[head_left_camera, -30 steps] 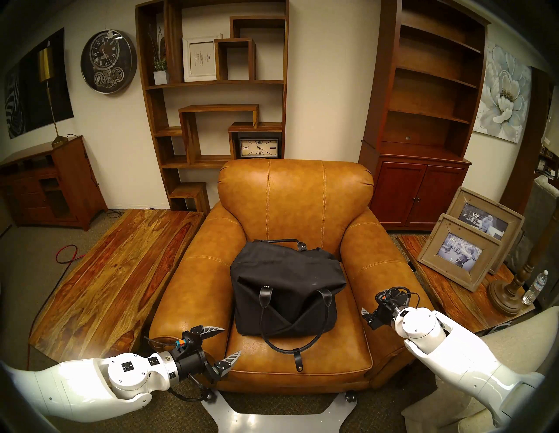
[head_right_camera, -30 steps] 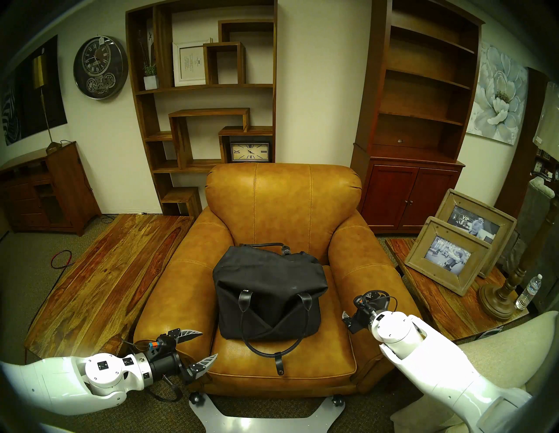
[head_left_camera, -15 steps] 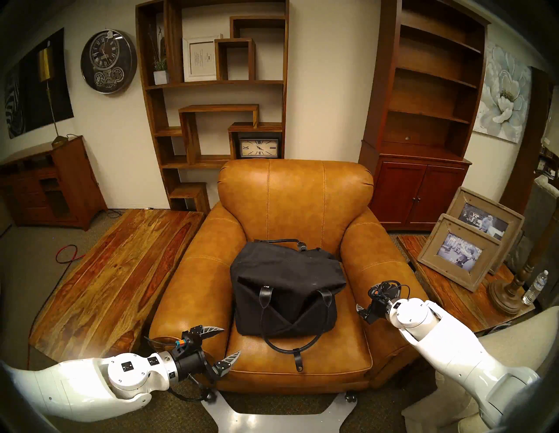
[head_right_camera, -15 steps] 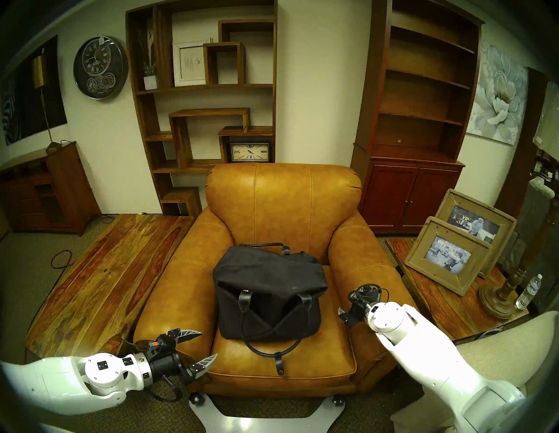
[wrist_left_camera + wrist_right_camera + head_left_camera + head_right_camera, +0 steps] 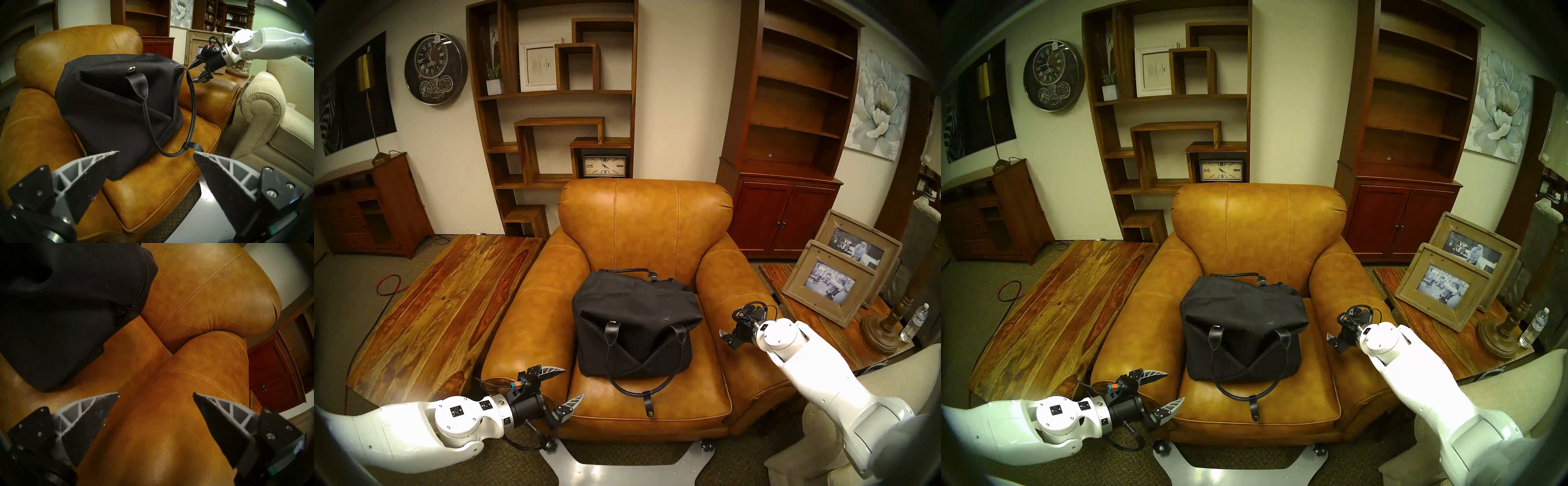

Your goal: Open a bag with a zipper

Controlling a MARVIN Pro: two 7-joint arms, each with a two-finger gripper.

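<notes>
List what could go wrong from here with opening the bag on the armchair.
1. The bag is soft and slumped; neither open gripper holds it, so pulling the zipper may just drag it across the armchair.
2. The front handle loops loosely over the seat and could snag a finger.
3. The right gripper hangs just above the right armrest and may bump it.

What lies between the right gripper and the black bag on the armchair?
Only bare tan leather: the armchair seat and inner armrest separate the open right gripper from the bag, clearest in the right wrist view.
</notes>
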